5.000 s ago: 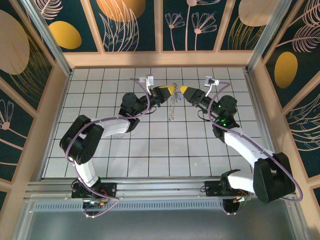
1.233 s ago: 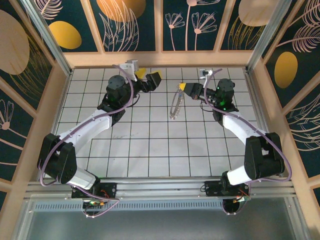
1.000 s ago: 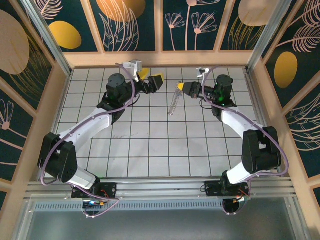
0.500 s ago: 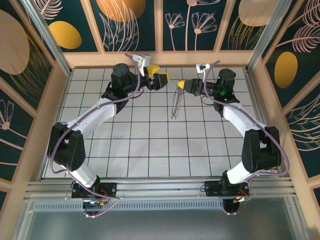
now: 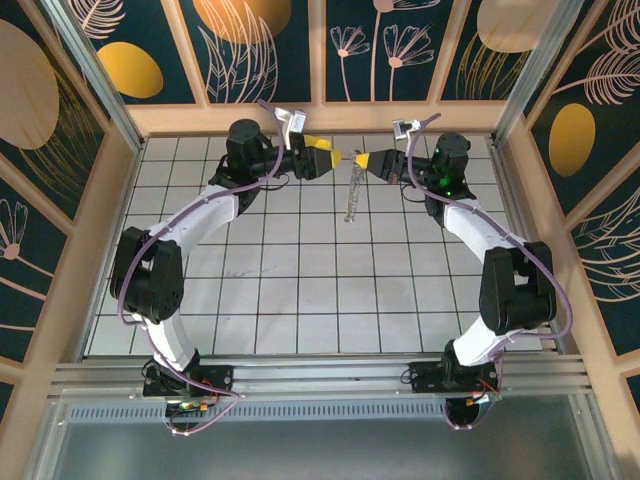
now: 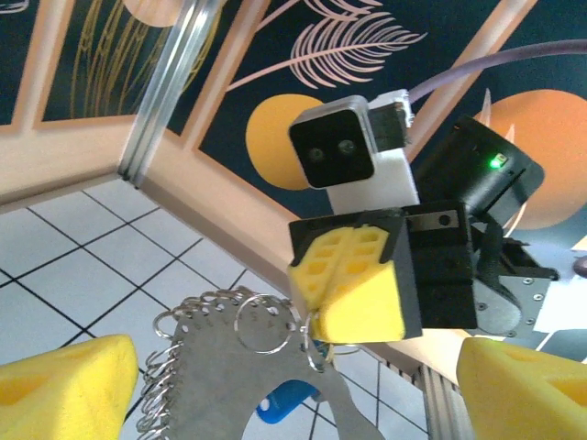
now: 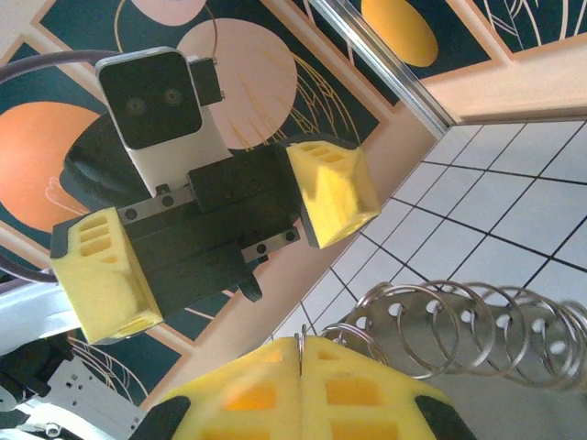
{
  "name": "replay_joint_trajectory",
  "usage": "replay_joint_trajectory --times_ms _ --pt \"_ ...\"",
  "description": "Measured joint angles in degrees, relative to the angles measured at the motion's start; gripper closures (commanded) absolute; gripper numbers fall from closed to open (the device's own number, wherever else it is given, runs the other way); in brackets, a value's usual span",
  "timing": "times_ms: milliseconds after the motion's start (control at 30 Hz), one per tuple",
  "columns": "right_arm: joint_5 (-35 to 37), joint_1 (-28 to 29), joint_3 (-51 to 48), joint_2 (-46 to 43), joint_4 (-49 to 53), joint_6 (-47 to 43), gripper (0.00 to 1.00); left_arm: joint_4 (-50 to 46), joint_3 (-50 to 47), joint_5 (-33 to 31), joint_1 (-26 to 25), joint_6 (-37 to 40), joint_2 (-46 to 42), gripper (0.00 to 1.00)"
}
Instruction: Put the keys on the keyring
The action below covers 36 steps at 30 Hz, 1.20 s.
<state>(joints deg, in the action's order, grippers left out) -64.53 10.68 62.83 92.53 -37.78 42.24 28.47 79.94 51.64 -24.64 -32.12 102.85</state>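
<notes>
Here the right gripper [image 5: 363, 160] is at the far side of the tiled table [image 5: 300, 290], and its yellow pads [image 7: 275, 390] are pressed together. Between them it pinches the top edge of the keyring [image 5: 351, 192], which hangs down from the pads and is turned edge-on to the top camera. I cannot tell if its lower end touches the tiles.

In the left wrist view the keyring is a flat grey metal piece with a row of holes along its rim, and many small wire rings [image 6: 261, 321] go through these holes. A key [image 6: 284, 403] with a blue head is partly visible behind the lower part of the metal piece. How it is attached I cannot tell.

The left gripper [image 5: 326, 157] is directly opposite the right one and just beside the keyring. Its jaws are spread wide. In the right wrist view its two yellow fingers [image 7: 332, 191] stand far apart, with nothing between them. The fingers point to the top of the keyring and are close to it, but they do not touch it.
</notes>
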Motion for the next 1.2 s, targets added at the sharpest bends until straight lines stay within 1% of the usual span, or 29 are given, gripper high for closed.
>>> replay_joint_trajectory --times_ms 133,233,333,433,700,867,1200 --pt "0.15 -0.42 0.0 0.28 -1.03 1.62 1.0 0.42 0.81 2.19 0.0 -1.66 0.66 0.15" --pt "0.37 -0.57 0.0 0.28 -2.34 2.49 1.0 1.01 0.87 3.5 0.0 -2.93 1.31 0.2" --pt "0.39 -0.57 0.0 0.28 -3.15 3.3 1.0 1.79 0.87 4.79 0.0 -4.22 1.92 0.28" --pt "0.37 -0.57 -0.02 0.31 -3.63 3.76 1.0 3.15 0.87 5.86 0.0 -5.68 2.69 0.31" --pt "0.13 -0.57 -0.02 1.75 -5.97 5.33 1.0 6.97 0.87 8.41 0.0 -9.42 4.61 0.36" --pt "-0.02 -0.55 -0.02 2.51 -6.91 6.34 1.0 9.07 0.92 9.51 0.0 -11.45 5.57 0.41" --pt "-0.09 0.48 -0.02 3.04 -8.41 6.75 1.0 12.52 1.07 9.79 0.0 -14.71 7.15 0.47"
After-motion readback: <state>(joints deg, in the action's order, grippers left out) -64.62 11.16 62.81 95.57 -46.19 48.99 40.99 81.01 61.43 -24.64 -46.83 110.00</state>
